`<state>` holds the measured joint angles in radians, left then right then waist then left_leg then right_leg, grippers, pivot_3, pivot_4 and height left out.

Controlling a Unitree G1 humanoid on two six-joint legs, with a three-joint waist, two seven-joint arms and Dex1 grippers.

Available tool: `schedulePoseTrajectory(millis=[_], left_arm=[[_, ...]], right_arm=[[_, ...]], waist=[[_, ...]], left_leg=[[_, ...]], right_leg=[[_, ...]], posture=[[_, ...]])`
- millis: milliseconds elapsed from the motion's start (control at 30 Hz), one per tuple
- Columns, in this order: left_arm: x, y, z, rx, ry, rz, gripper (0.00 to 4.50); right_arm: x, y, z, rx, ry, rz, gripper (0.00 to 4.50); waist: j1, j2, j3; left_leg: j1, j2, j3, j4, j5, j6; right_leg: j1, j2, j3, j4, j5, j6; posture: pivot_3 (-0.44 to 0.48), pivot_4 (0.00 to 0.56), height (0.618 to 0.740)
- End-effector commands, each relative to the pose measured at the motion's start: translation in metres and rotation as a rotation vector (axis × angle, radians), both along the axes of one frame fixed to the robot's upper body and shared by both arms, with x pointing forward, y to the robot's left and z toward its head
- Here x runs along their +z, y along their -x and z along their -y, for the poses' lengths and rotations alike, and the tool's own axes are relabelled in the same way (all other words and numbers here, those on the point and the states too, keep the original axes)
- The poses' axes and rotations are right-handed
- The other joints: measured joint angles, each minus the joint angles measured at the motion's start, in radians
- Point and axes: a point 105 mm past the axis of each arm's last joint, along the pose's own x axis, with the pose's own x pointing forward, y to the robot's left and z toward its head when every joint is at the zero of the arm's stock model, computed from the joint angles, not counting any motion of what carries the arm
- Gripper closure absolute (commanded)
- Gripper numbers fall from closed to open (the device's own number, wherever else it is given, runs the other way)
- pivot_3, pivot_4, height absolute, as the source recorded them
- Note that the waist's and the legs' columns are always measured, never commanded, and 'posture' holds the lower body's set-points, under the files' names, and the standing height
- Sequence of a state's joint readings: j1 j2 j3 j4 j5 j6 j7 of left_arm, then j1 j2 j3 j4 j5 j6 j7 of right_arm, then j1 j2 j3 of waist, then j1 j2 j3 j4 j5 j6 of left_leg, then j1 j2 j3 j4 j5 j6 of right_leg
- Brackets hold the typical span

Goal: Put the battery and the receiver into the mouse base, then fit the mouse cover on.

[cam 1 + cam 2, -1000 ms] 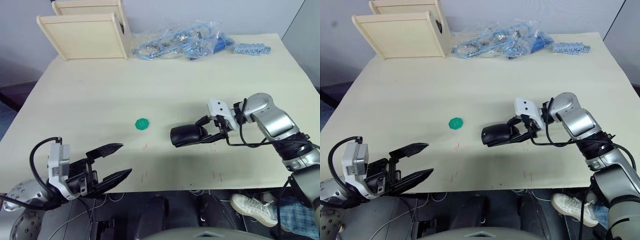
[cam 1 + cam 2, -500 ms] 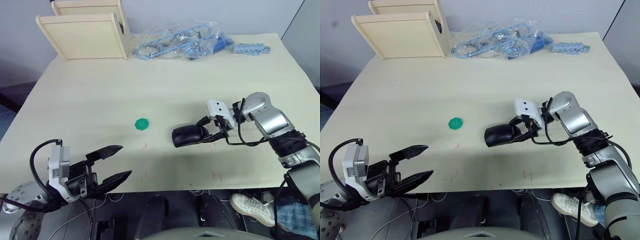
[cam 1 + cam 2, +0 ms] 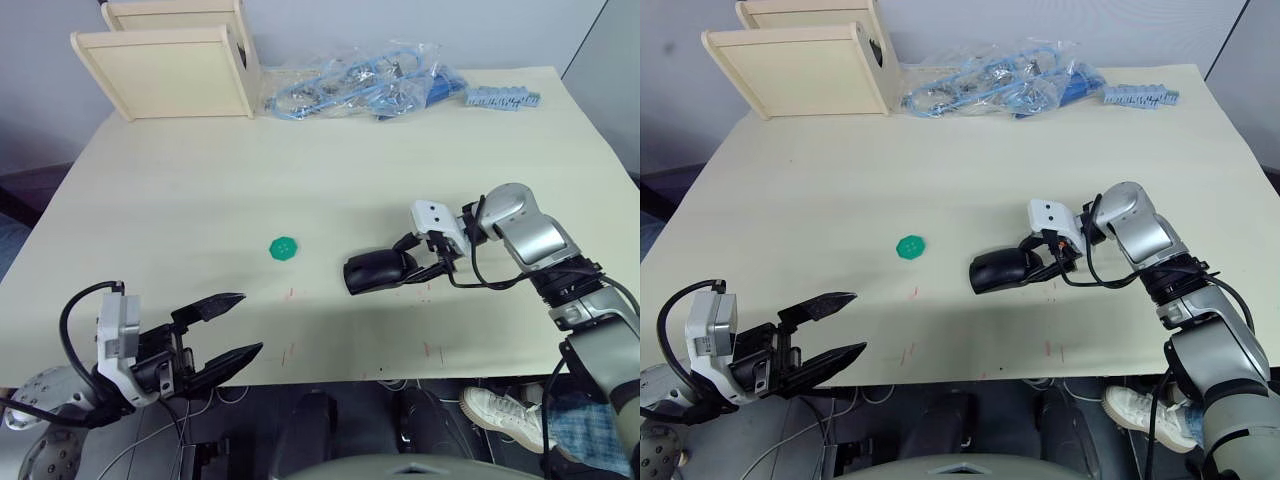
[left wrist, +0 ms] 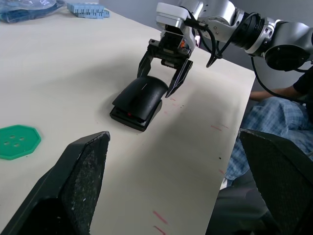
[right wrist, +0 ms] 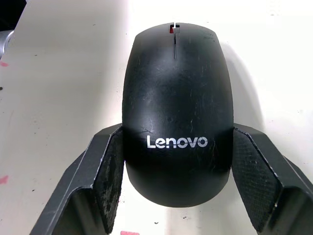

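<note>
The glossy black mouse cover [image 5: 176, 98] with a pale Lenovo mark sits on top of the mouse base [image 4: 128, 116], of which a thin black rim with a red spot shows beneath. The assembled mouse [image 3: 375, 270] rests on the table right of centre. My right gripper [image 3: 403, 265] is part shut and grips the mouse's rear, with a pad [image 5: 110, 171] close against each side. The left gripper [image 3: 250, 323] hangs open at the near left edge of the table, holding nothing. The battery and the receiver are hidden.
A flat green disc [image 3: 285, 248] lies on the table left of the mouse. Wooden boxes [image 3: 165, 70] stand at the back left. Plastic bags of blue cables [image 3: 360, 85] and a blue strip [image 3: 500, 97] lie along the far edge.
The mouse has shifted slightly to the right between the right gripper's fingers. The right arm's elbow has drawn back a little. The left gripper has barely moved.
</note>
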<state>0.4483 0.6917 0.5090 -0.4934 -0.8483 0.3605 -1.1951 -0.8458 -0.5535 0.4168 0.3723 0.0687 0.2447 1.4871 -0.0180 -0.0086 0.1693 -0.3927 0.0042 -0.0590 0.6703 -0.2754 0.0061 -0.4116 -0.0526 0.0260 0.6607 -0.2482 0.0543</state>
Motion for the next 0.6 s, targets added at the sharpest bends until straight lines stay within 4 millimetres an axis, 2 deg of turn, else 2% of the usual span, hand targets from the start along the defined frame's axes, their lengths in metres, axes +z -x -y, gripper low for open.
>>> schedulePoseTrajectory(millis=[33, 600], left_arm=[[0.0095, 0.0025, 0.0017, -0.005, -0.006, 0.049, 0.0], [0.0087, 0.0045, 0.0038, 0.0, -0.004, 0.046, 0.0]], right_arm=[[0.0089, -0.001, -0.0037, 0.033, 0.005, 0.04, 1.34], [0.0081, -0.0035, -0.0126, 0.057, 0.04, 0.058, 1.34]], waist=[[0.0, 0.0, 0.0], [-0.002, 0.0, 0.0]], left_leg=[[0.0, 0.0, 0.0, 0.0, 0.0, 0.0], [0.0, 0.0, 0.0, 0.0, 0.0, 0.0]], right_leg=[[0.0, 0.0, 0.0, 0.0, 0.0, 0.0], [0.0, 0.0, 0.0, 0.0, 0.0, 0.0]], posture=[[0.0, 0.15, 0.74], [0.0, 0.15, 0.74]])
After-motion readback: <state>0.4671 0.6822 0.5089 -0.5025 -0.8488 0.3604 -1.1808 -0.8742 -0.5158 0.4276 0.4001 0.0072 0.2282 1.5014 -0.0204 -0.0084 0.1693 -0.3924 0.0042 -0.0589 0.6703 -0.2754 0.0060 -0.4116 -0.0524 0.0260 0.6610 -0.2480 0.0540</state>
